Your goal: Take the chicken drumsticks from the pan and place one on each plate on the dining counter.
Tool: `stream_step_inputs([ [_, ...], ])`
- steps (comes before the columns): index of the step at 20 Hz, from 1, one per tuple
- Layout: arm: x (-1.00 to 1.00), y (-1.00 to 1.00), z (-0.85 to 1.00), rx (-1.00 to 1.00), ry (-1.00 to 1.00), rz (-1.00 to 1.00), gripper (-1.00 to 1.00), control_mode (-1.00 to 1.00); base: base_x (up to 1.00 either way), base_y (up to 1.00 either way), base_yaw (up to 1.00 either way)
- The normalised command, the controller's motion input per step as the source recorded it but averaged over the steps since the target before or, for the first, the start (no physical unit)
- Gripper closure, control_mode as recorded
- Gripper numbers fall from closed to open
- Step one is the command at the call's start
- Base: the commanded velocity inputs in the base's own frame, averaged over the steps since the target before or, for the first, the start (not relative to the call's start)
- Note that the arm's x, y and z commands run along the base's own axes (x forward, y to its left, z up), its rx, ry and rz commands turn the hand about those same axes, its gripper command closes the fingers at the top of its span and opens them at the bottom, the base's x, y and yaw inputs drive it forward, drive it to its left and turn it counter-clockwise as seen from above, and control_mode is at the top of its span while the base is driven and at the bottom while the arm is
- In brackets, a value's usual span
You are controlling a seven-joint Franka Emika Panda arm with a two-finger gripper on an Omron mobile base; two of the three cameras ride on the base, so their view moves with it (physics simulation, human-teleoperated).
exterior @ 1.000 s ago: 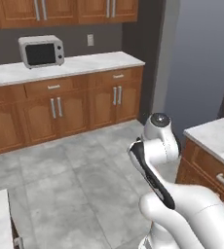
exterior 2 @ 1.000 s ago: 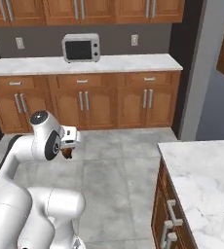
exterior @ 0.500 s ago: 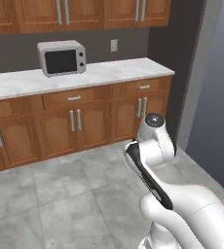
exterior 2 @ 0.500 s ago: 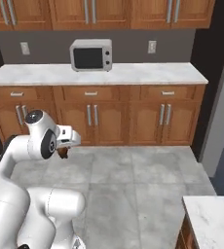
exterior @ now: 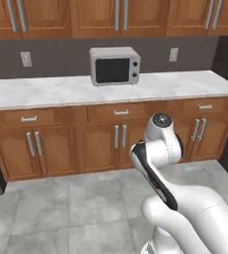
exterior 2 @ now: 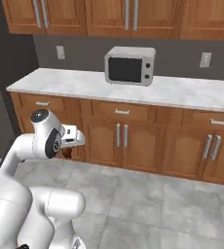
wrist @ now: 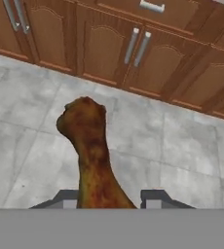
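A home kitchen; microwave (exterior: 115, 65) at twelve o'clock on marble counter (exterior: 46, 92); wooden cabinets (exterior 2: 119, 141); tiled floor (exterior: 61, 213).

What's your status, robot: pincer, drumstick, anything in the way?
Pincer shut on drumstick. Drumstick held above grey floor tiles, facing wooden cabinets. Nothing in the way.

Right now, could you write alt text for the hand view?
A brown chicken drumstick sticks out from the robot's claw, held over a grey tiled floor. Wooden cabinet doors with metal handles run along the top.
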Motion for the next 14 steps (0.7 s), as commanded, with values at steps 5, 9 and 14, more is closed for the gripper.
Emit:
stream_step_inputs([
  [5,0.0,0.0,0.0,0.0,0.0,0.0,1.0,1.0,0.72,0.01,0.77],
  [9,0.0,0.0,0.0,0.0,0.0,0.0,1.0,1.0,0.64,0.0,0.85],
  [14,0.0,0.0,0.0,0.0,0.0,0.0,1.0,1.0,0.64,0.0,0.84],
])
